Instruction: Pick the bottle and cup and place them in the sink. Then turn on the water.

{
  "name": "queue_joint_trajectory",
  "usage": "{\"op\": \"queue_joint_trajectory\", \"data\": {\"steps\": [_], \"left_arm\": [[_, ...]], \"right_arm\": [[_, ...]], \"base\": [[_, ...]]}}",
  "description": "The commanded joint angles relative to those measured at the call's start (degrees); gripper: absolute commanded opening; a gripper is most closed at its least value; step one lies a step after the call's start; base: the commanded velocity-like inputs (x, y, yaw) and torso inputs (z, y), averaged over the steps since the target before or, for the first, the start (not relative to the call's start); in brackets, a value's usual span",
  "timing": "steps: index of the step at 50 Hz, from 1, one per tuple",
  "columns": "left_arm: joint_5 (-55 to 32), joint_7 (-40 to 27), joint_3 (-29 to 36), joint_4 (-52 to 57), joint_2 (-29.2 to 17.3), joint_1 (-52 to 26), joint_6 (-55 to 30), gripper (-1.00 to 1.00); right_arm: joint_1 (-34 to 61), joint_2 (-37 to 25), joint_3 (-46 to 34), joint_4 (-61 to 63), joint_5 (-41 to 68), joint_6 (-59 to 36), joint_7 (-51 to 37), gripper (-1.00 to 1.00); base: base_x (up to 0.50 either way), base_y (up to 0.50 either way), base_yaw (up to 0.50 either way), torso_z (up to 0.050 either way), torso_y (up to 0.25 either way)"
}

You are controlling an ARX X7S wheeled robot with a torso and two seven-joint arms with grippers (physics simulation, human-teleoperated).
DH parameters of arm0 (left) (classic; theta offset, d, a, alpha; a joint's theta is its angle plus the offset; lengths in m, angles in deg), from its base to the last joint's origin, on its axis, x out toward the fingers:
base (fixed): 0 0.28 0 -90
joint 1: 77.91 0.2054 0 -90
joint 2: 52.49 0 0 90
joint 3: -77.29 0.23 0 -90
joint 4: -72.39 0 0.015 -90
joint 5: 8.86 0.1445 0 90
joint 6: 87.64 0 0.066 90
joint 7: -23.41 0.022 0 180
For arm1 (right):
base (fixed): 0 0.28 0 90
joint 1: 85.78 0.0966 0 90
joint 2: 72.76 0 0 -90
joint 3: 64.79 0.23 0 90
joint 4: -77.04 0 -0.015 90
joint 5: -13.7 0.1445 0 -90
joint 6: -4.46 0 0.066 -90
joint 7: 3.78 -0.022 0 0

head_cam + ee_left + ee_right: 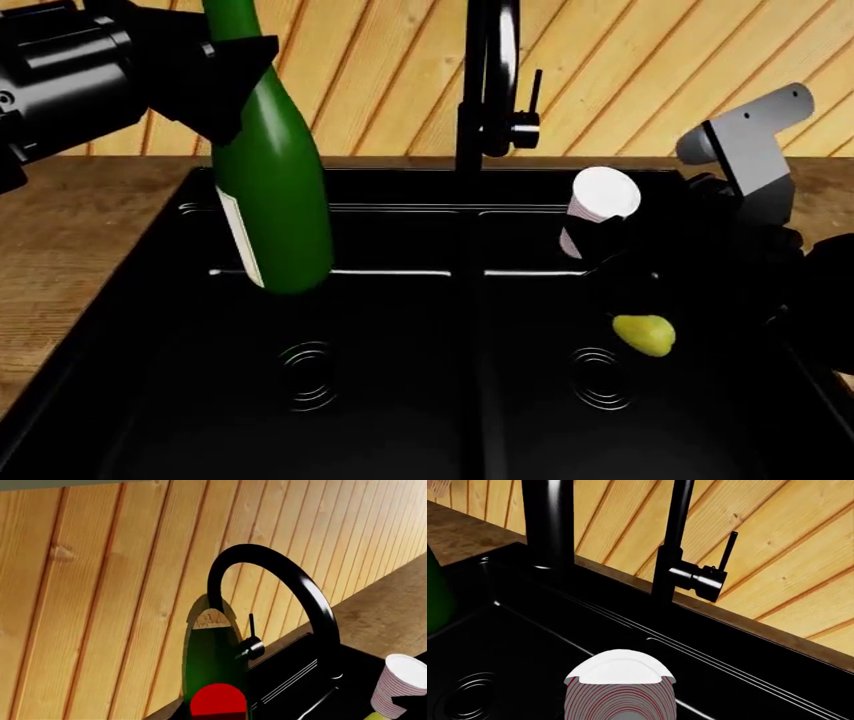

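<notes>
My left gripper (230,52) is shut on the neck of the dark-green bottle (274,190), holding it upright over the left basin of the black sink (160,400), its base clear of the bottom. The left wrist view shows its cork (212,619) and green body (208,657). My right gripper (603,238) is shut on the white ribbed cup (601,200), held above the right basin. The cup also shows in the right wrist view (620,690) and the left wrist view (400,682). No water falls from the black faucet (487,80).
A small yellow-green pear-like fruit (643,333) lies in the right basin near its drain (598,378). The faucet's lever handle (726,555) stands upright beside its post. A wooden plank wall (627,70) backs the sink; wood counter (54,240) lies to the left.
</notes>
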Motion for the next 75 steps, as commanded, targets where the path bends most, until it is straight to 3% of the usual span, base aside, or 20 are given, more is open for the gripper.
{"op": "queue_joint_trajectory", "data": {"steps": [1, 41, 55, 75], "left_arm": [[-1.2, -1.5, -0.8, 0.2, 0.0, -1.2, -0.7, -1.00], [-0.3, -2.4, 1.4, -3.2, 1.4, 0.4, 0.3, -1.00], [6.4, 1.2, 5.4, -5.9, 1.9, 2.5, 5.6, -1.00], [18.7, 1.4, 10.6, -14.8, 8.8, 3.7, 17.8, -1.00]], "right_arm": [[-0.2, -0.2, 0.0, 0.0, -0.2, 0.3, 0.3, -1.00], [2.8, -0.1, -1.0, -2.5, -0.3, -0.8, -1.3, -1.00], [3.8, 0.0, -1.1, -4.0, -0.7, -0.9, -2.3, -1.00], [4.2, -0.1, -1.4, -5.0, -0.7, -0.9, -3.2, -1.00]], "base": [[0.00, 0.00, 0.00, 0.000, 0.000], [0.00, 0.02, 0.00, 0.000, 0.001], [0.00, 0.00, 0.00, 0.000, 0.001], [0.00, 0.00, 0.00, 0.001, 0.001]]}}
